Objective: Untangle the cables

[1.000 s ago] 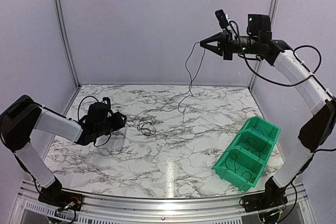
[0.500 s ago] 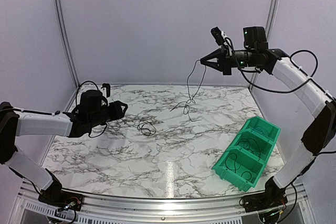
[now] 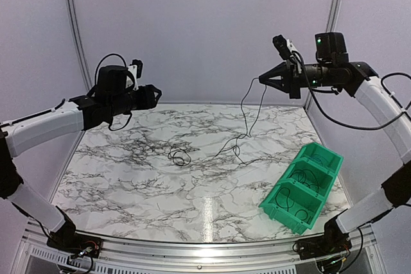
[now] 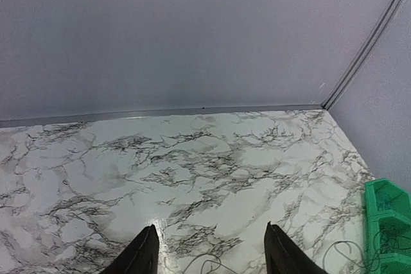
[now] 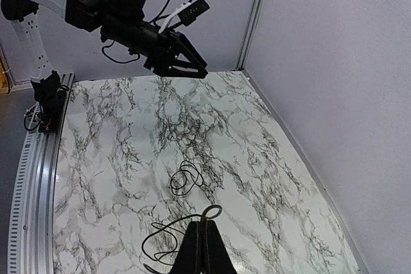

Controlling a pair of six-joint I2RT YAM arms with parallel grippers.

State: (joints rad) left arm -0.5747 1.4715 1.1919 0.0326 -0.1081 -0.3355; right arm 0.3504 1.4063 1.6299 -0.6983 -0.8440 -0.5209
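A thin black cable is seen clamped, seemingly near its middle, between the closed fingers of the right gripper and hung below them to the marble table, a small coiled cable is seen lying farther ahead, and beyond it the left gripper is held empty with fingers apart.

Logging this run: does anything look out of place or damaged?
Nothing looks damaged or spilled. One thin cable dangles from the shut right gripper down to the table, a small coil lies loose mid-table, and the green bin sits skewed to the table's edge.
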